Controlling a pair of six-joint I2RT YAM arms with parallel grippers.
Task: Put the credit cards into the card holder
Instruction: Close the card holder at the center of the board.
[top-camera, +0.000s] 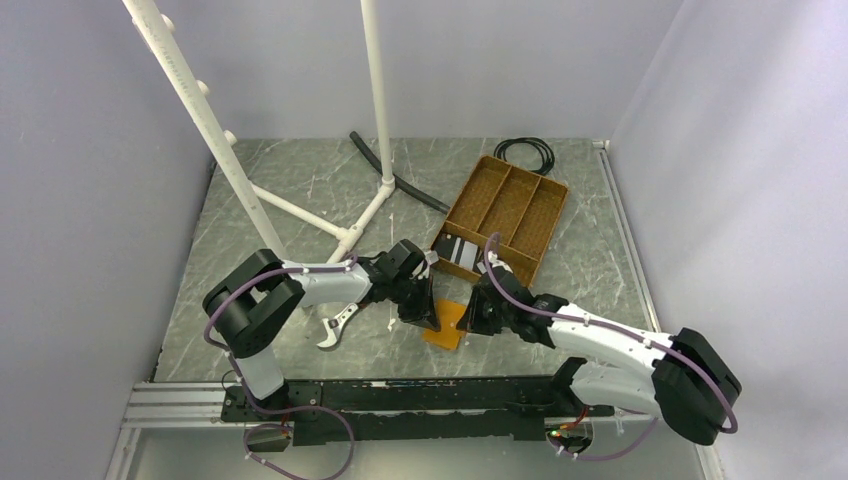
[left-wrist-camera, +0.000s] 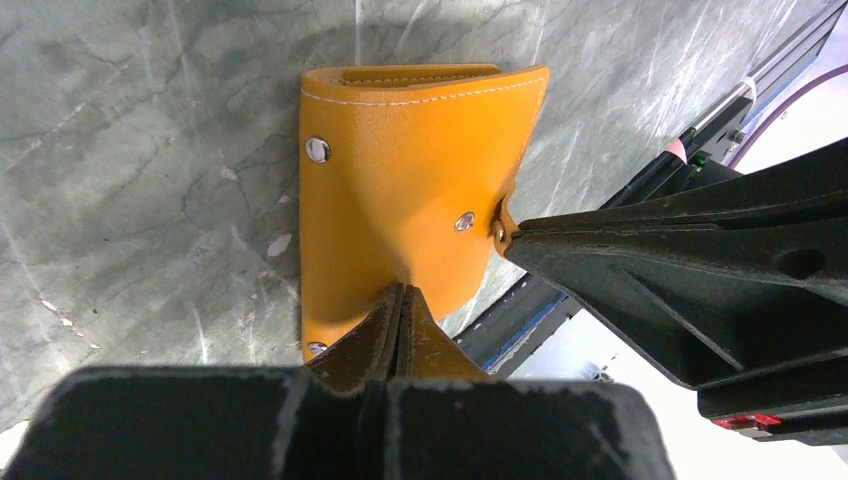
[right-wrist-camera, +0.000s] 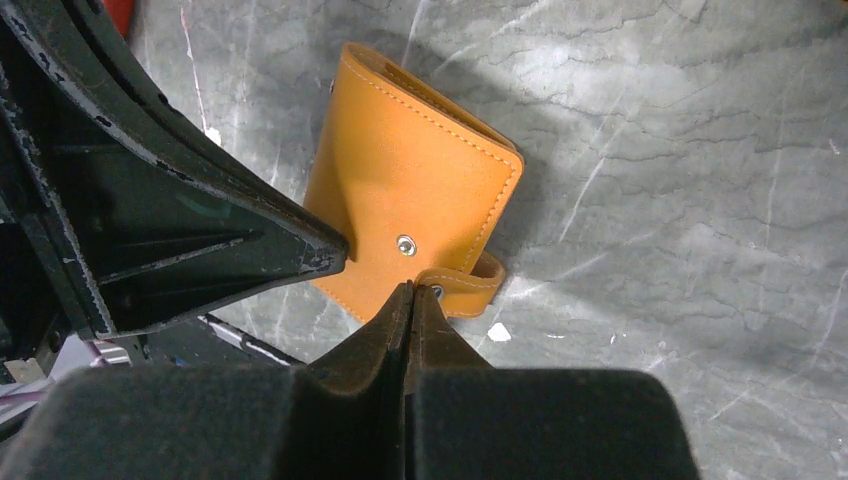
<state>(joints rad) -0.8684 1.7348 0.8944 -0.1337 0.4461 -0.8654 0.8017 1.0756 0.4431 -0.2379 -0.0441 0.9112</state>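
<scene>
Currently, I find the left gripper (left-wrist-camera: 403, 297) clenched on the card holder (left-wrist-camera: 400, 170), centre frame. The right gripper (right-wrist-camera: 410, 293) pinches its strap (right-wrist-camera: 472, 283).

The credit cards (top-camera: 460, 252) are too small to count

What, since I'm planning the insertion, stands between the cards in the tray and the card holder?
The card holder is folded shut, left tool on its edge, right tool on its strap; nothing else visible between it and the credit cards.
</scene>
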